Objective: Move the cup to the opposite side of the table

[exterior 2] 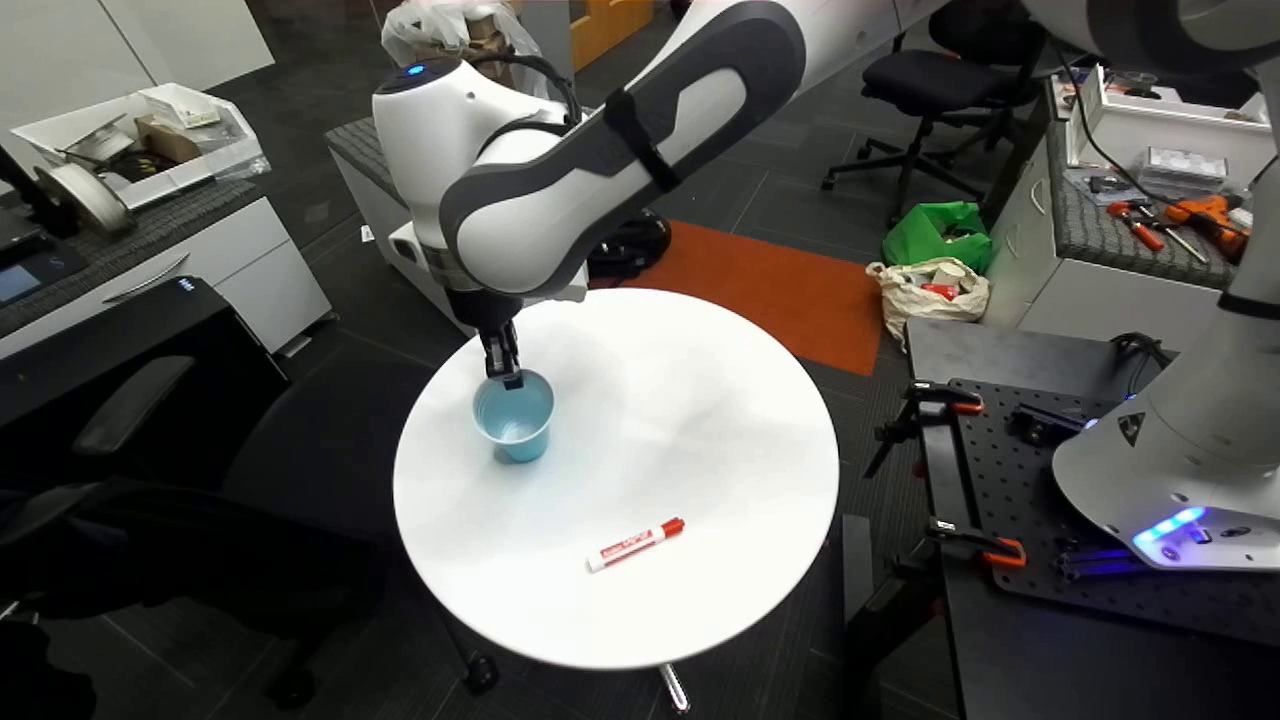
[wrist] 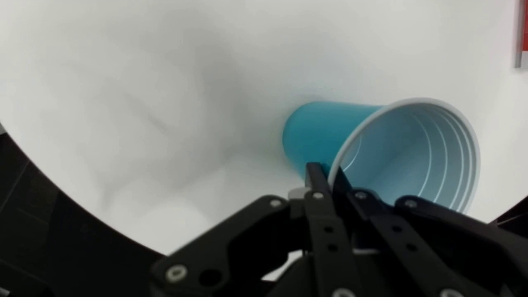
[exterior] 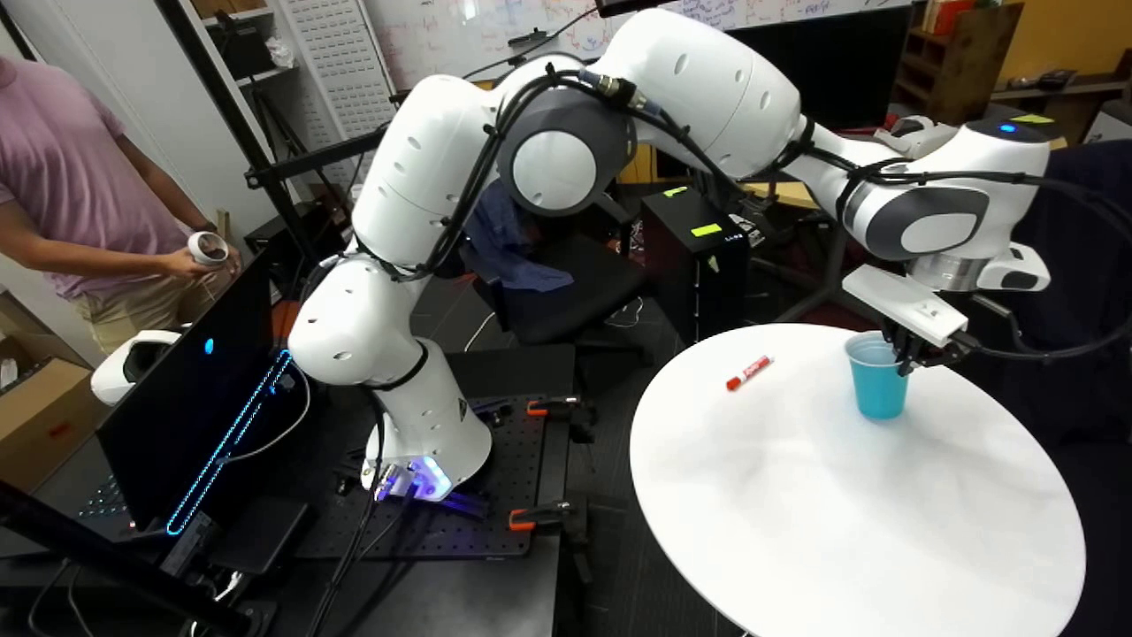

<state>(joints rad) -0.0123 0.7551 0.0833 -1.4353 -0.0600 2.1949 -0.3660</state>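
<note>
The light-blue tapered cup point(exterior: 878, 389) is upright near the edge of the round white table point(exterior: 796, 513). It also shows in an exterior view point(exterior 2: 515, 425) and in the wrist view point(wrist: 326, 123), where its open mouth faces the camera. My gripper point(exterior: 904, 361) is over the cup's rim, with one finger inside and one outside. In the wrist view the fingertips point(wrist: 328, 175) are closed on the cup's wall. I cannot tell whether the cup's base touches the table top or is slightly above it.
A red and white marker point(exterior 2: 635, 545) lies on the table, apart from the cup; its end shows in the wrist view point(wrist: 525, 33). A black chair point(exterior 2: 150, 410) stands by the table's edge. A person point(exterior: 115, 195) stands behind the robot's desk.
</note>
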